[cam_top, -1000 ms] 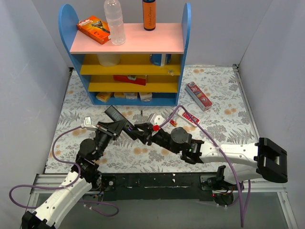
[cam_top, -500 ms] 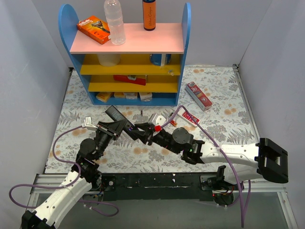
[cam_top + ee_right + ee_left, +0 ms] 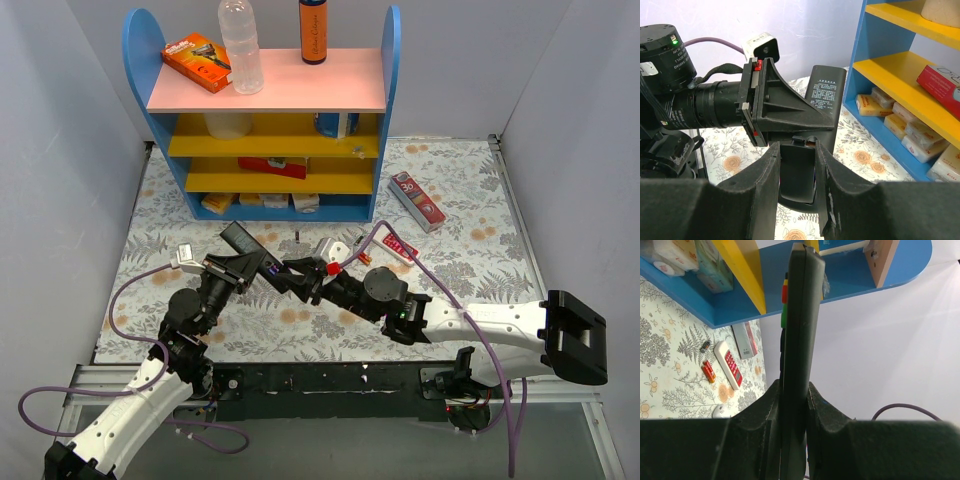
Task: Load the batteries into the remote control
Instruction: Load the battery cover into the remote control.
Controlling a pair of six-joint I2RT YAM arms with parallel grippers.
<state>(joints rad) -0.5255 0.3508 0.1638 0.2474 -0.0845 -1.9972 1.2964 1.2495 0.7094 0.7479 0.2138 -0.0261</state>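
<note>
Overhead, the left gripper [image 3: 250, 262] is clamped on the black remote [image 3: 238, 238], whose free end points to 11 o'clock. The right gripper [image 3: 297, 278] meets it from 4 o'clock. The batteries [image 3: 364, 257] lie on the table [image 3: 460, 280] at 3 o'clock of both grippers, just beside a white remote [image 3: 398, 246].

Left wrist: the black remote stands edge-on, pinched between both fingers [image 3: 762, 410]. The batteries [image 3: 708, 371] are at 9 o'clock.

Right wrist: the fingers [image 3: 765, 185] are closed against the black remote's near end. The shelf [image 3: 900, 65] is at 2 o'clock.
</note>
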